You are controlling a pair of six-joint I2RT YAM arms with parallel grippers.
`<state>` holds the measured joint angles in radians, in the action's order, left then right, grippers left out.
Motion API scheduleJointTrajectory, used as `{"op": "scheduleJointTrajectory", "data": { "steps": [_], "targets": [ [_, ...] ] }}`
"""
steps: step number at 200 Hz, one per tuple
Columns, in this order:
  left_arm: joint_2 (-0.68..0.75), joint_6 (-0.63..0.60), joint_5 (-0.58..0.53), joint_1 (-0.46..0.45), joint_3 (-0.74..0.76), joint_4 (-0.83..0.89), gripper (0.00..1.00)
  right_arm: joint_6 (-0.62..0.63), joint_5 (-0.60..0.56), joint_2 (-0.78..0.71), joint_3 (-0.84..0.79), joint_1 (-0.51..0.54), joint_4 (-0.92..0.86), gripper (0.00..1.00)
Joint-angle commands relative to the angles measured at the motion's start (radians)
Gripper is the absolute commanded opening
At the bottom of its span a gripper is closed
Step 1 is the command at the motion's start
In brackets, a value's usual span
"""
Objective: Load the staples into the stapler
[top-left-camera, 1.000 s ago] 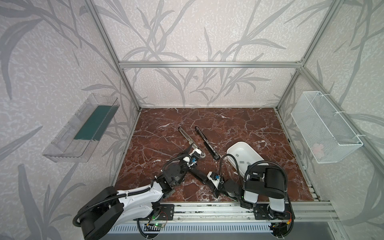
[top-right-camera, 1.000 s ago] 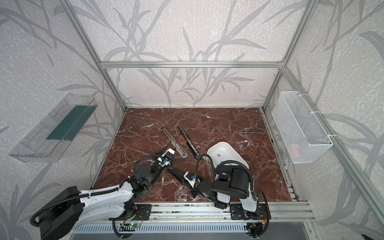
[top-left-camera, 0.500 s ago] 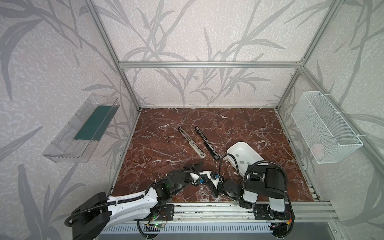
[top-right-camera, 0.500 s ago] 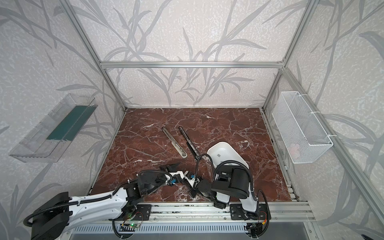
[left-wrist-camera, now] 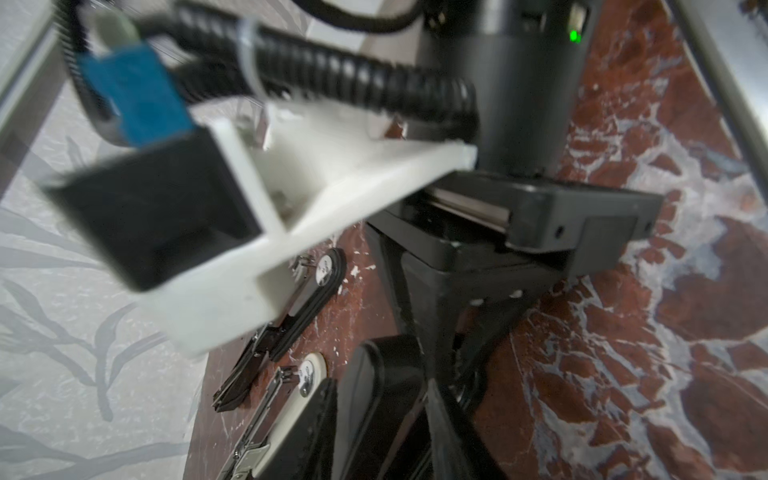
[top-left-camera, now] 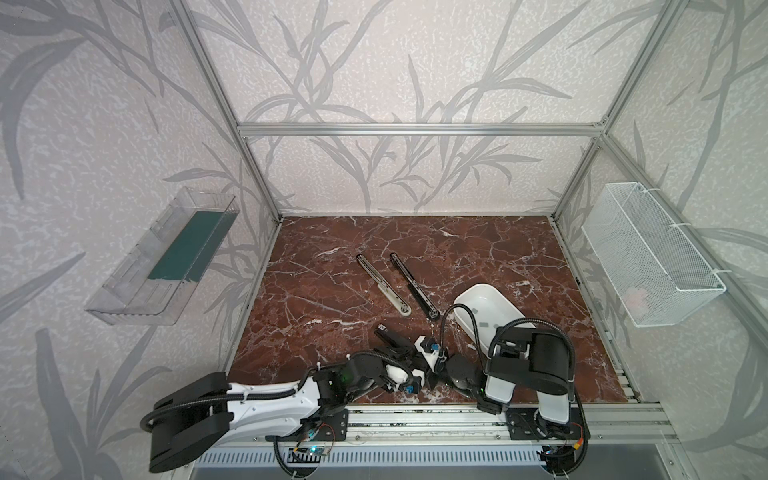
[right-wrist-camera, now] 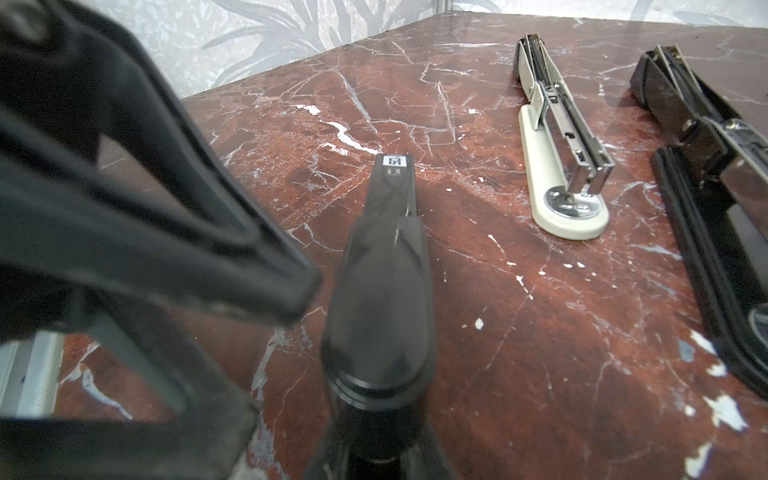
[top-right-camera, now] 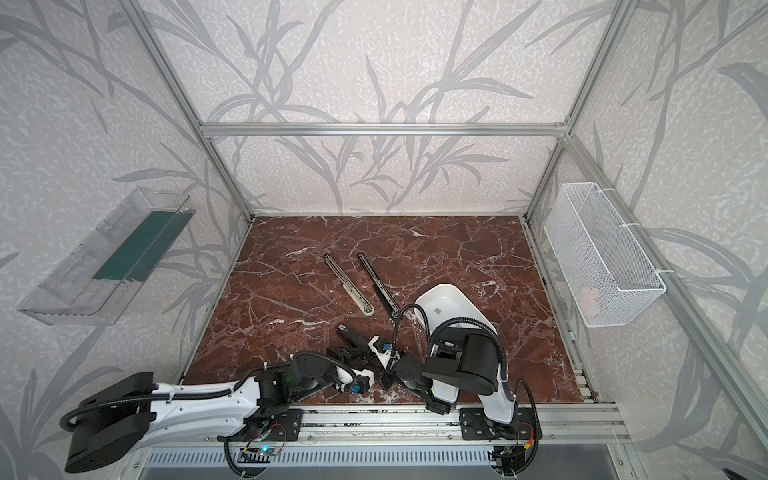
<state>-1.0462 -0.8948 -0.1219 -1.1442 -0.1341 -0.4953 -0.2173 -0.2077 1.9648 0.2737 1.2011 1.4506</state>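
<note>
- The right pincer (left-wrist-camera: 434, 365) is clamped on the rear of a closed black stapler (right-wrist-camera: 382, 270), probably to steady it so its lid can be lifted.
- The left pincer (right-wrist-camera: 286, 286) crowds in beside it; its jaws are partly apart.
- The staples (top-left-camera: 476, 310) lie in the white tray (top-left-camera: 500, 301), well apart from both pincers.
- A cream stapler (right-wrist-camera: 557, 166) and an open black stapler (right-wrist-camera: 715, 187) lie flat on the bench (top-left-camera: 332, 291), magazines up for loading.
</note>
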Motion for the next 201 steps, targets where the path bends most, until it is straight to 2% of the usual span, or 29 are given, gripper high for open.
{"op": "scheduleJointTrajectory", "data": {
  "steps": [1, 25, 102, 126, 201],
  "targets": [
    [-0.087, -0.064, -0.062, -0.011, -0.011, -0.137, 0.41, -0.006, -0.007, 0.003, -0.008, -0.018, -0.045, 0.07],
    [-0.101, -0.091, -0.105, -0.011, 0.003, -0.216, 0.43, -0.004, 0.002, 0.006, -0.008, -0.019, -0.045, 0.07],
    [-0.01, -0.05, -0.099, -0.01, -0.002, -0.11, 0.48, -0.014, 0.04, -0.006, 0.007, -0.02, -0.047, 0.07],
    [-0.041, -0.034, -0.121, -0.01, -0.025, -0.058, 0.47, -0.017, 0.033, -0.001, 0.004, -0.02, -0.046, 0.07],
    [-0.167, -0.038, -0.139, -0.01, -0.044, -0.149, 0.47, -0.014, 0.043, 0.0, 0.0, -0.019, -0.047, 0.07]
  ]
}}
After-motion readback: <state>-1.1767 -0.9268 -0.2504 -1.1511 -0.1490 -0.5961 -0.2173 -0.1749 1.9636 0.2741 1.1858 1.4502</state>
